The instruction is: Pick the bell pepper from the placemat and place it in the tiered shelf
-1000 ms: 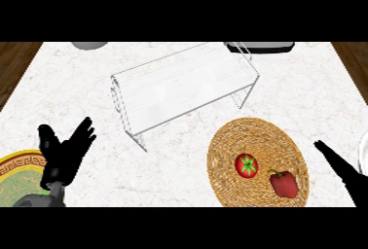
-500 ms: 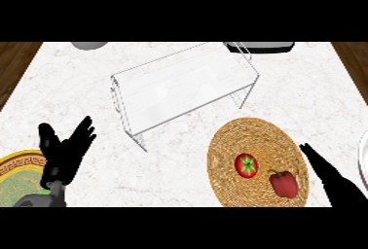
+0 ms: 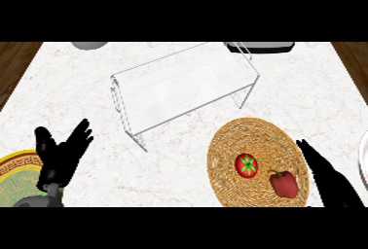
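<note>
A red bell pepper [image 3: 285, 183] with a green stem lies on the round woven placemat [image 3: 253, 137], near its lower right. Beside it on the mat sits a red tomato [image 3: 247, 164] with a green top. My right hand [image 3: 329, 176] is open, fingers straight, just right of the pepper over the mat's right edge, not touching it. The clear tiered shelf [image 3: 185, 86] stands at the counter's middle, up and left of the mat. My left hand [image 3: 60, 152] rests open at the lower left, fingers up.
A green and gold plate [image 3: 16, 175] lies at the lower left under my left arm. A white plate edge [image 3: 363, 165] shows at the far right. A grey bowl [image 3: 90, 45] and a dark tray [image 3: 260, 47] sit along the far edge.
My right hand has moved left and up, from the mat's right side to close beside the pepper. The left hand has stayed still.
</note>
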